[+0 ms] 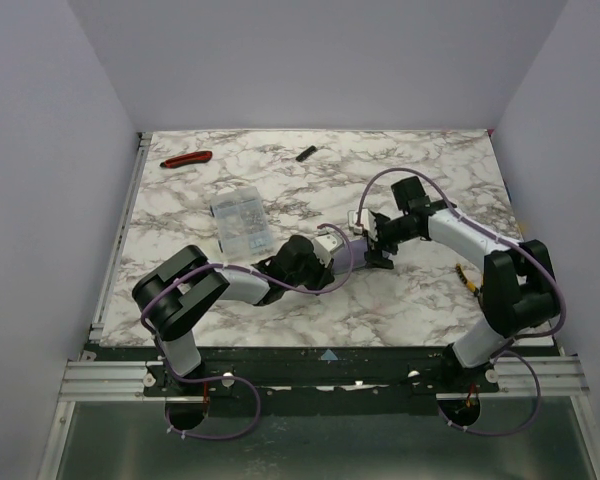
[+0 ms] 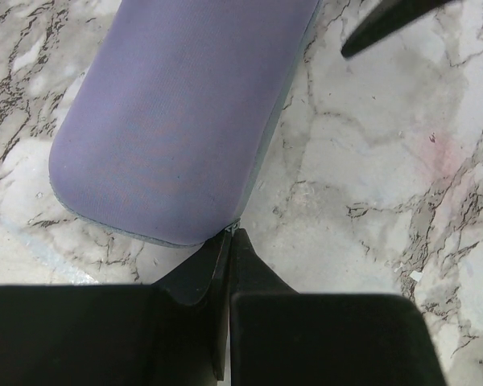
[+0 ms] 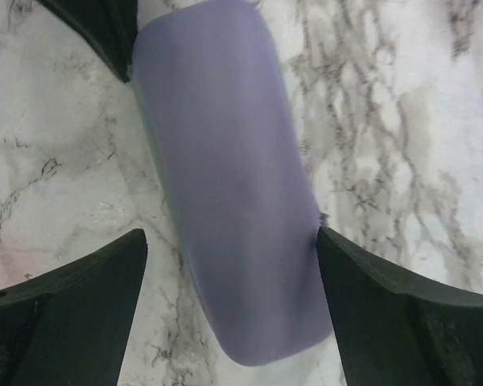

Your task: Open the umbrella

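The umbrella (image 1: 344,256) lies collapsed on the marble table (image 1: 420,300), a lavender pill-shaped oblong between my two grippers. In the left wrist view its rounded end (image 2: 177,121) fills the upper left. My left gripper (image 2: 232,233) is shut, its tips pinching a small grey tab at the seam of that end. My right gripper (image 3: 232,235) is open and straddles the umbrella's other end (image 3: 233,201). Its right finger (image 3: 370,297) touches the umbrella's side and its left finger (image 3: 80,297) stands apart. In the top view the left gripper (image 1: 318,262) and right gripper (image 1: 373,246) face each other.
A clear plastic box (image 1: 239,222) of small parts sits left of the umbrella. A red-handled tool (image 1: 186,159) and a small black object (image 1: 306,153) lie near the far edge. A small yellow item (image 1: 467,281) rests by the right arm. Pale walls enclose the table.
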